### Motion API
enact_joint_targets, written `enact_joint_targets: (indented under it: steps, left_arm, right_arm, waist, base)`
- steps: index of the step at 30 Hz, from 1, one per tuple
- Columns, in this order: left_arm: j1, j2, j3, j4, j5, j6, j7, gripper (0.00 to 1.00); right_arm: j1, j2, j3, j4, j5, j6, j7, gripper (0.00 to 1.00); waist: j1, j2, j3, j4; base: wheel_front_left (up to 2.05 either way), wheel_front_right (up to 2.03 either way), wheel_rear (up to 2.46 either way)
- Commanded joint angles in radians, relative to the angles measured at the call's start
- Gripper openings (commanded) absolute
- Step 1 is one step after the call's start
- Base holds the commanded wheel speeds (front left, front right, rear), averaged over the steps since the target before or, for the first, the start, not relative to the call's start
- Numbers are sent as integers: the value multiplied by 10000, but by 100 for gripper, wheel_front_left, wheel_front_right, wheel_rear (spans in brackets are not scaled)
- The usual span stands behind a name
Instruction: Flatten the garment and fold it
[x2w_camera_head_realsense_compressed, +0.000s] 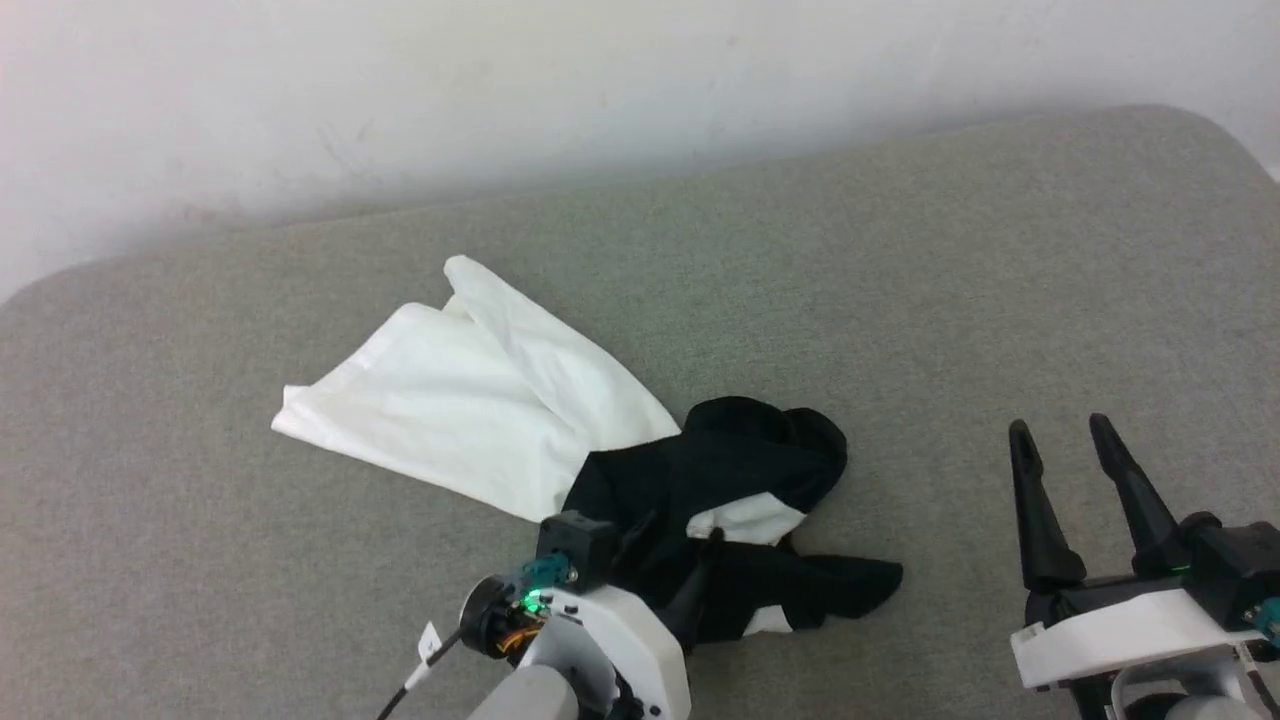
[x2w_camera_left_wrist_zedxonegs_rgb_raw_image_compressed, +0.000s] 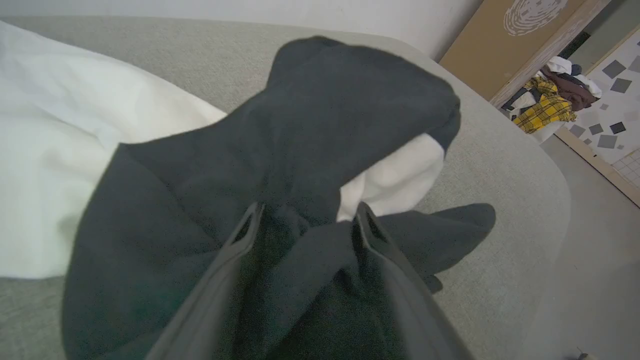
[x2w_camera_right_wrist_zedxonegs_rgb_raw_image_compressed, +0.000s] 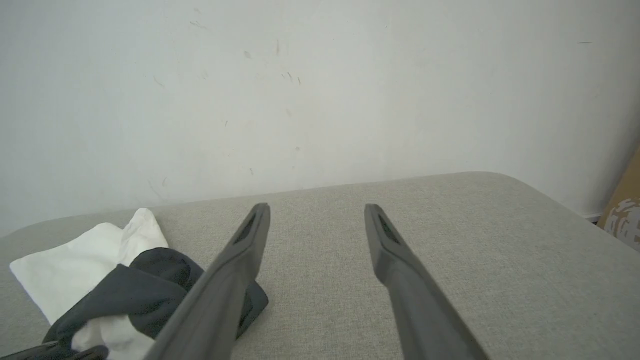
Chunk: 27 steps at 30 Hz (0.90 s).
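Grey cushion (x2w_camera_head_realsense_compressed: 900, 300); garment (x2w_camera_head_realsense_compressed: 480, 400) inside released left claw (x2w_camera_left_wrist_zedxonegs_rgb_raw_image_compressed: 308, 210); right claw (x2w_camera_head_realsense_compressed: 1060, 428) wide; clothes heap (x2w_camera_left_wrist_zedxonegs_rgb_raw_image_compressed: 547, 102) beyond.

The white garment (x2w_camera_head_realsense_compressed: 470, 400) lies crumpled, black sleeves bunched.

left pincer (x2w_camera_left_wrist_zedxonegs_rgb_raw_image_compressed: 307, 220): lower centre of head view, fingers spread | right pincer (x2w_camera_head_realsense_compressed: 1060, 432): lower right, fingers wide apart, pointing up
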Motion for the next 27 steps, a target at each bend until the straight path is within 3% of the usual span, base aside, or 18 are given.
enact_joint_targets:
  steps: [1,5,10,18,27]
  left_arm:
    - [131,95,-80,-105,178,-66,-468,100]
    - [325,206,-96,-754,529,6,-1453,100]
    - [577,228,482,-2219,852,437,-1795,100]
    - [1527,372,2493,-4022,1283,1128,-1814,100]
    - [2737,1015,4305,-4164,1415,1339,-1816,100]
  right_arm:
    - [12,22,40,28,31,-19,-32,100]
    - [-1,22,103,46,-81,-19,-30,100]
    - [103,22,112,-58,-251,-19,28,100]
    - [342,22,202,-254,-412,-19,237,100]
    - [774,22,270,-422,-532,-19,404,100]
  waist:
    - [-1,-1,48,197]
    - [-1,-1,-143,539]
    - [-1,-1,-472,984]
    - [-1,-1,-825,1331]
    - [-1,-1,-1097,1404]
  base:
    - [0,0,0]
    - [0,0,0]
    - [0,0,0]
    - [0,0,0]
    - [0,0,0]
